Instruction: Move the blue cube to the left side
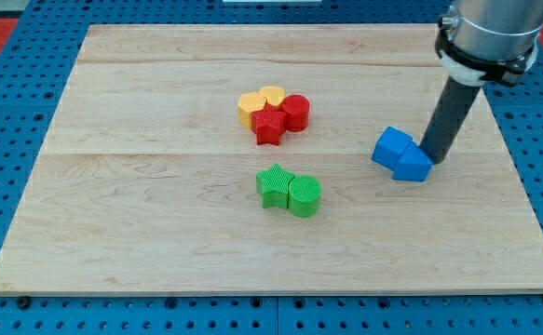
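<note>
On the pale wooden worktop (pixel 159 233), my dark rod comes down at the right side, my tip (pixel 432 158) resting against the right edge of a pair of blue blocks. I carry no claw, so there is nothing to be wide, narrow or holding anything; the rod can only shove.

The blue cube (pixel 392 147) sits right of centre, touching a blue wedge-like block (pixel 412 167) just beside it on the near right. My tip appears to touch that second blue block rather than the cube itself, and there lies the main risk as I judge it: a push to the left would drive both together, and the wedge could slide off-line, turn the cube or let it slip away toward the far side.

Well apart to the left, a green star (pixel 273 184) and a green rounded block (pixel 305 195) stand touching each other, close to the path leftward. Farther back is a tight cluster: an orange-yellow hexagon-like block (pixel 250 105), a yellow heart-like block (pixel 272 95), a red star (pixel 269 125) and a red cylinder (pixel 295 112). A straight leftward push may well plough the cube into the green pair; a push angled farther could scatter the cluster.
</note>
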